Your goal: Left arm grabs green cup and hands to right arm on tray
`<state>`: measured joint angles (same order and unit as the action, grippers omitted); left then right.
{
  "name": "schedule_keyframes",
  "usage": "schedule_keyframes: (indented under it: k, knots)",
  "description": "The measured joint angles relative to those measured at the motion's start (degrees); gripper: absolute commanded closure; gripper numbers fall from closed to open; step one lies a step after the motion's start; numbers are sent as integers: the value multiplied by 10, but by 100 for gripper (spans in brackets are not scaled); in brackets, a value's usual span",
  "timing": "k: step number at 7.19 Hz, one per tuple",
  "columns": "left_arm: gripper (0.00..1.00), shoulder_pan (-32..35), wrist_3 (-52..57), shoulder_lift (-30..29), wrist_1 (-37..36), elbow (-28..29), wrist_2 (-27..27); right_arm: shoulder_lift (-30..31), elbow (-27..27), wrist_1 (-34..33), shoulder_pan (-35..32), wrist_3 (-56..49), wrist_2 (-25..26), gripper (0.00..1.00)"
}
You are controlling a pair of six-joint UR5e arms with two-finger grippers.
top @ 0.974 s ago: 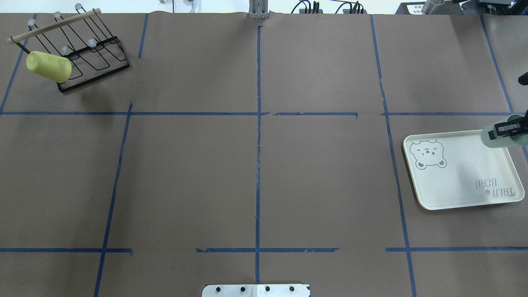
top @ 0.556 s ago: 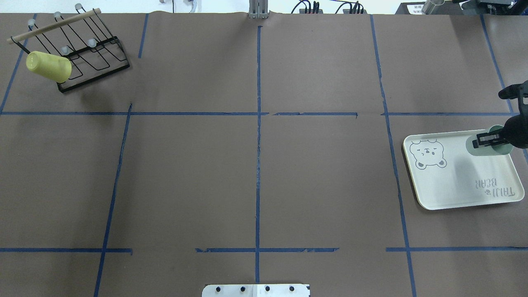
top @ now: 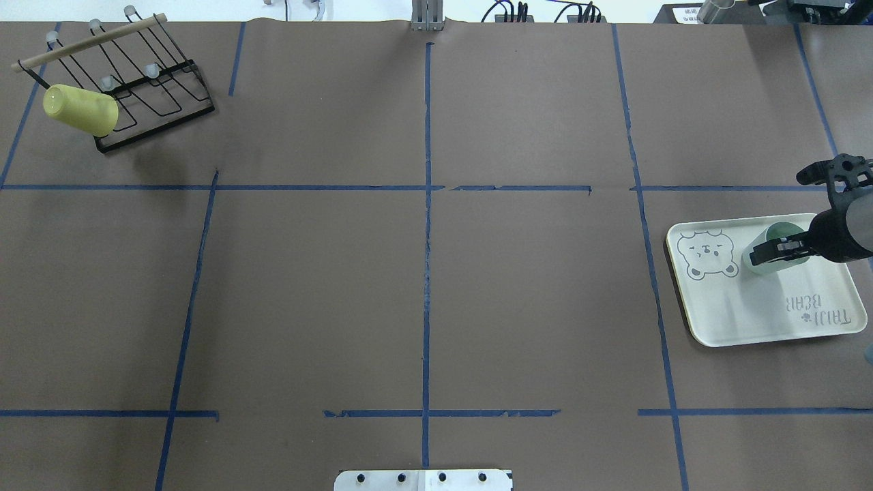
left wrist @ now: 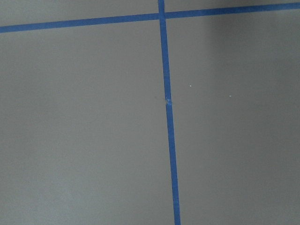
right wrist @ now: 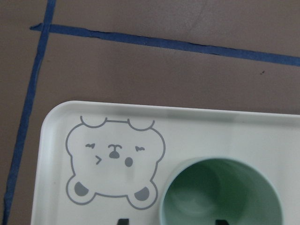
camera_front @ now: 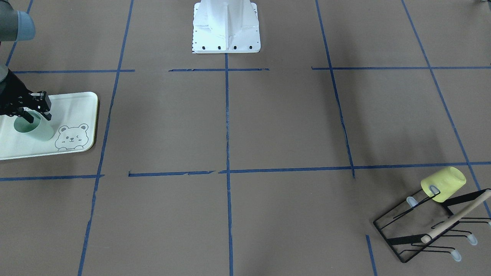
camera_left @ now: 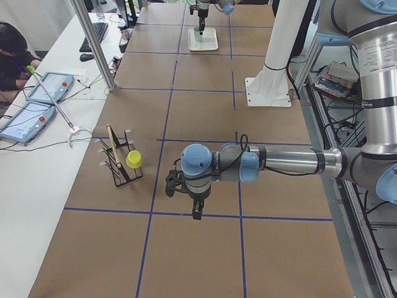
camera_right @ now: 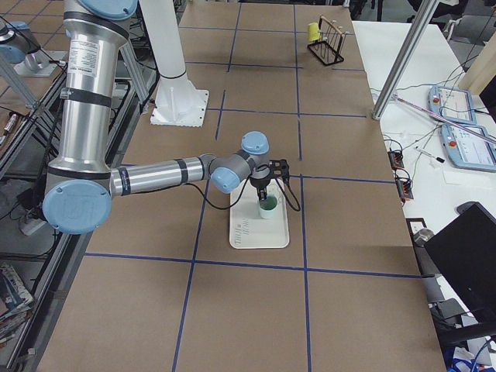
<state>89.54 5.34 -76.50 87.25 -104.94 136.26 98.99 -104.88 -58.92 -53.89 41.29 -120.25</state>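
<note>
The green cup (top: 758, 254) stands upright on the tray (top: 743, 307), just beside the bear drawing. It also shows in the front-facing view (camera_front: 34, 130) and the right wrist view (right wrist: 220, 197). My right gripper (top: 769, 251) comes in from the right edge and is opening at the cup's rim, one finger inside and one outside; it also shows in the front-facing view (camera_front: 36, 114). The cup's base rests on the tray. My left gripper (camera_left: 197, 208) shows only in the exterior left view, well above bare paper; I cannot tell its state.
A black wire rack (top: 136, 95) stands at the far left corner with a pale yellow cup (top: 80, 109) hung on a prong. The white robot base (camera_front: 226, 27) sits at the near middle edge. Blue tape lines cross the brown paper.
My right gripper has carried the green cup leftward across the tray, from its far right corner to beside the bear drawing. The rack and yellow cup have not moved.
</note>
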Motion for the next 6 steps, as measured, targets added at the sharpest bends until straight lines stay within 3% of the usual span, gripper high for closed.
schedule_keyframes:
  k: [3,4,6]
  knots:
    - [0,0,2,-2,2,1,0,-4,-15,-41,-18,-13,-26,0]
    - [0,0,3,-2,4,6,-1,-4,-36,-92,-43,-47,-44,0]
    - [0,-1,2,-2,6,11,-3,-11,-100,-261,-126,-204,-72,0]
